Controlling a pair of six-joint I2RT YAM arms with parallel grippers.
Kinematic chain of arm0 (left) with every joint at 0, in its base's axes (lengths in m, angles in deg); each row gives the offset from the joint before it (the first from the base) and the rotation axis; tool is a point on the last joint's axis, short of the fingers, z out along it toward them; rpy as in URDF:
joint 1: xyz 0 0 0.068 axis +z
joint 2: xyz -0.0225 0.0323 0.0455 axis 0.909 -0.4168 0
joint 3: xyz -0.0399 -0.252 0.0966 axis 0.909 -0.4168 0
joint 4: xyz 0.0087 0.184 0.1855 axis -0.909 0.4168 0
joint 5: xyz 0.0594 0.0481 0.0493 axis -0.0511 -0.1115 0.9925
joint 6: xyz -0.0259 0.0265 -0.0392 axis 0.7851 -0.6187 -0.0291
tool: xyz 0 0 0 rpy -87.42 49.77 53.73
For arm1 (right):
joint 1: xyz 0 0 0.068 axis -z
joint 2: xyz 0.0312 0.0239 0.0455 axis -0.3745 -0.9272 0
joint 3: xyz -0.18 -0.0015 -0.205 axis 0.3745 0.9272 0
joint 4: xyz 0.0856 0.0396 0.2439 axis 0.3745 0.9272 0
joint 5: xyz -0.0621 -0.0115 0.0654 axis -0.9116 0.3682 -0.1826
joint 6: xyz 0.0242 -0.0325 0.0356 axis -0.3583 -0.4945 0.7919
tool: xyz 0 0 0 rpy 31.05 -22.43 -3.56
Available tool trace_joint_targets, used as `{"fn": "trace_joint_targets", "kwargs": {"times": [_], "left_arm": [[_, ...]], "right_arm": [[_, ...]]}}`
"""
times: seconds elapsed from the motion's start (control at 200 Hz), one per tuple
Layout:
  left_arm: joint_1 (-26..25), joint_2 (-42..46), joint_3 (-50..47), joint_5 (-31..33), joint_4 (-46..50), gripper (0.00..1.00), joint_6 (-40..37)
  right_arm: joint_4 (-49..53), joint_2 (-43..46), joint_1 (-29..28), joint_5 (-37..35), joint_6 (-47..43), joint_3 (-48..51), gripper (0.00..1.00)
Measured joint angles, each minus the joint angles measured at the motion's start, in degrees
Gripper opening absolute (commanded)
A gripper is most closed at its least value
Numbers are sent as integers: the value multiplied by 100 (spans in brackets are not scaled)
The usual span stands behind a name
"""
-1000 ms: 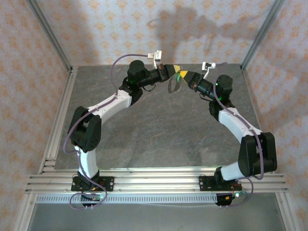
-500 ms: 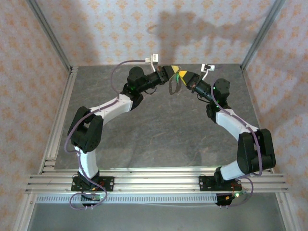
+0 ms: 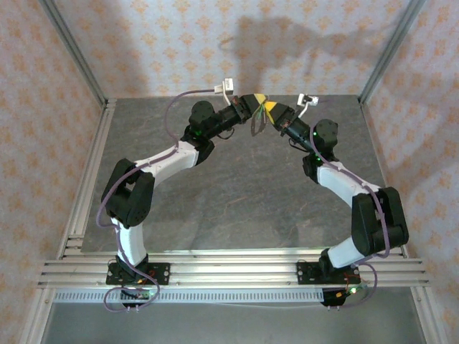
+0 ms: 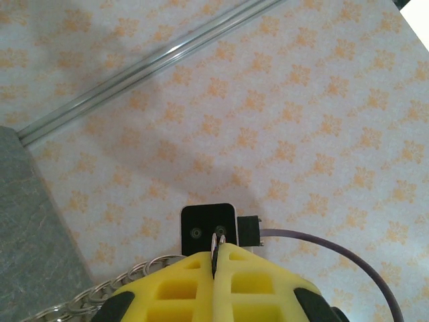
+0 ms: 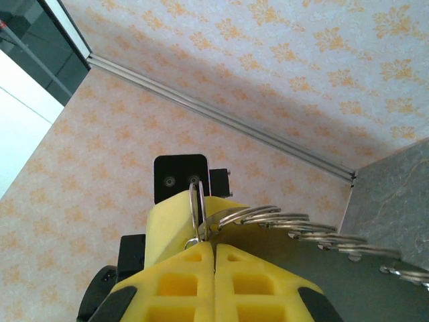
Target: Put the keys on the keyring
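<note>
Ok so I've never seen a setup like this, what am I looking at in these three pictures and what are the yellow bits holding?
These are two robot arms bolted at the near edge of a grey table. The wide picture comes from a fixed camera above and behind them; the other two come from a camera on each wrist, looking along its own yellow fingers. The left hand and right hand meet over the table's far side, both shut. Each pinches the keyring, a chain of small metal rings that hangs between them.
</note>
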Motion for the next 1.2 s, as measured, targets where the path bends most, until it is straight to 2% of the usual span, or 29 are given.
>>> {"fn": "trace_joint_targets", "kwargs": {"times": [0.741, 1.006, 1.106, 1.196], "left_arm": [[-7, 0, -42, -20, 63, 0, -4], [-33, 0, -42, -177, 243, 0, -31], [-83, 0, -42, -219, 251, 0, -33], [-140, 0, -42, -271, 282, 0, -48]], "right_arm": [[254, 116, -11, -63, -479, 118, 0], [1394, 581, 0, -90, -1353, 120, 0], [1644, 761, 66, -52, -1541, 186, 15], [1792, 892, 170, 44, -1648, 302, 20]]}}
